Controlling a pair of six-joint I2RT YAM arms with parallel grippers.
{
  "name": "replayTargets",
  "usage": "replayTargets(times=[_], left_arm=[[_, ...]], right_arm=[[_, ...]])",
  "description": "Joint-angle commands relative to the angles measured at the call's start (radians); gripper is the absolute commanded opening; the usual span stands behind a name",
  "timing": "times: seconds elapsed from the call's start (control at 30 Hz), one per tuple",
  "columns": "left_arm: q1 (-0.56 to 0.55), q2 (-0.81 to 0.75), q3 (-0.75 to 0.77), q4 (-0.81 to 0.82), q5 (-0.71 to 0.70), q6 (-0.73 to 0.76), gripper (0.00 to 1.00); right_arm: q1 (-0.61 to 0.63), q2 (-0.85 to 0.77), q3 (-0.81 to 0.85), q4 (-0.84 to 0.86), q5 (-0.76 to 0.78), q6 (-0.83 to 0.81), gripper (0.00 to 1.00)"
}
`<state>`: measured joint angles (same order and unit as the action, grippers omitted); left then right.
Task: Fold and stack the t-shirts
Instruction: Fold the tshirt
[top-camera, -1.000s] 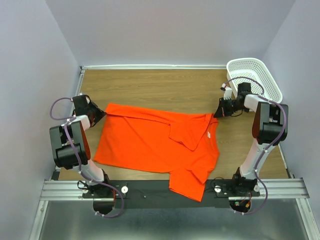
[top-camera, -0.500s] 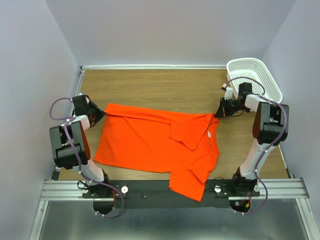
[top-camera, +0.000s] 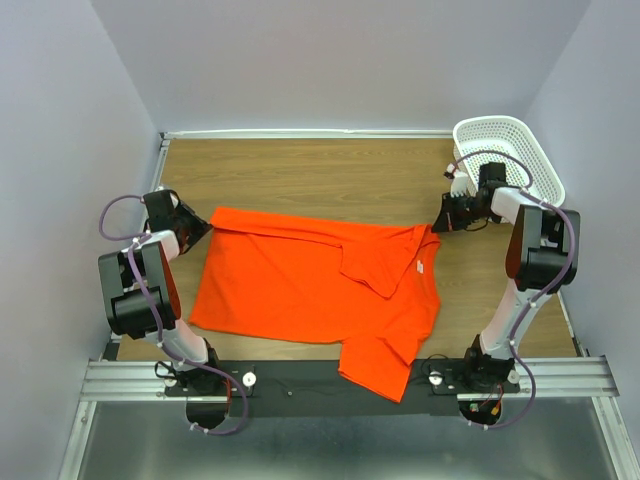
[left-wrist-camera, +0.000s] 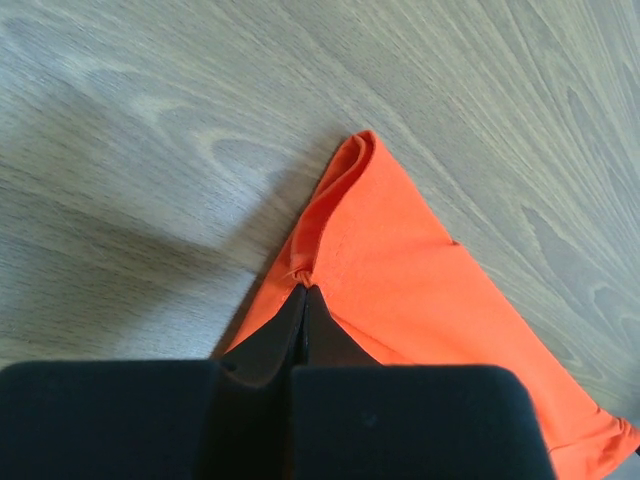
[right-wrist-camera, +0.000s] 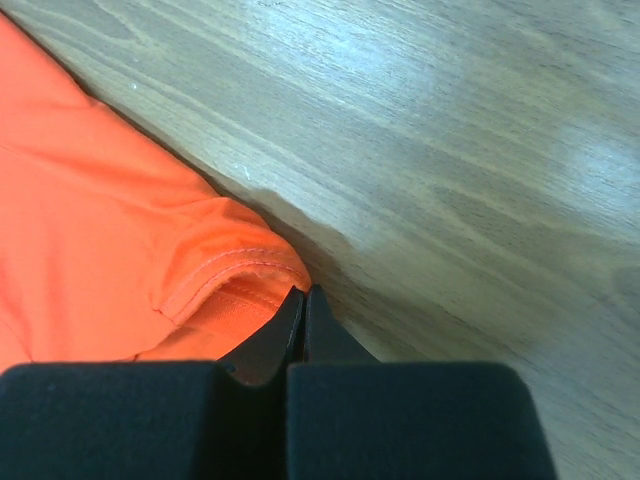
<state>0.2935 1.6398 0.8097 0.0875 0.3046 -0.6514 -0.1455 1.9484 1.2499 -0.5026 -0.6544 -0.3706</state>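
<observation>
The bright orange-red t-shirt (top-camera: 300, 285) lies spread on the wooden table (top-camera: 330, 175), with one sleeve folded over its middle and its lower right part hanging over the near edge. My left gripper (top-camera: 203, 227) is shut on the shirt's far left corner. In the left wrist view the jaws (left-wrist-camera: 303, 290) pinch a fold of the cloth (left-wrist-camera: 400, 270). My right gripper (top-camera: 433, 228) is shut on the far right corner. In the right wrist view the tips (right-wrist-camera: 303, 292) meet at the stitched hem (right-wrist-camera: 100, 230).
A white perforated basket (top-camera: 500, 121) stands at the far right corner of the table, just behind my right arm. Grey walls close in the table on three sides. A metal rail (top-camera: 330, 372) runs along the near edge.
My right gripper has moved slightly to the far right with the shirt corner in it, and the cloth has shifted a little. My left gripper has stayed put.
</observation>
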Motion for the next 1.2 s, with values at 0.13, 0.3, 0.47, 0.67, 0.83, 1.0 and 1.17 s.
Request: replayTargets(times=[0.13,0.3,0.47,0.67,0.83,1.0,1.17], left_arm=[[0.01,-0.029,0.006,0.05,0.096,0.024,0.32],[0.01,-0.124,0.009,0.015,0.114,0.062,0.53],[0.012,-0.348,0.068,-0.078,0.045,0.151,0.55],[0.013,-0.61,-0.033,-0.017,0.045,0.18,0.7],[0.012,-0.563,-0.09,-0.034,0.148,0.214,0.7],[0.007,-0.535,-0.113,-0.049,0.169,0.236,0.69],[-0.005,-0.5,-0.113,-0.035,0.156,0.216,0.69]], right_arm=[[-0.012,-0.074,-0.009,-0.008,0.013,-0.054,0.24],[-0.011,-0.207,-0.027,-0.039,-0.034,-0.089,0.54],[0.01,-0.325,-0.026,-0.307,-0.166,-0.412,0.74],[0.104,-0.424,-0.168,-0.315,-0.131,-0.582,0.72],[0.127,-0.332,-0.112,-0.191,-0.136,-0.299,0.33],[0.127,-0.304,-0.113,0.03,0.12,0.128,0.34],[0.127,-0.273,-0.141,0.085,0.189,0.288,0.38]])
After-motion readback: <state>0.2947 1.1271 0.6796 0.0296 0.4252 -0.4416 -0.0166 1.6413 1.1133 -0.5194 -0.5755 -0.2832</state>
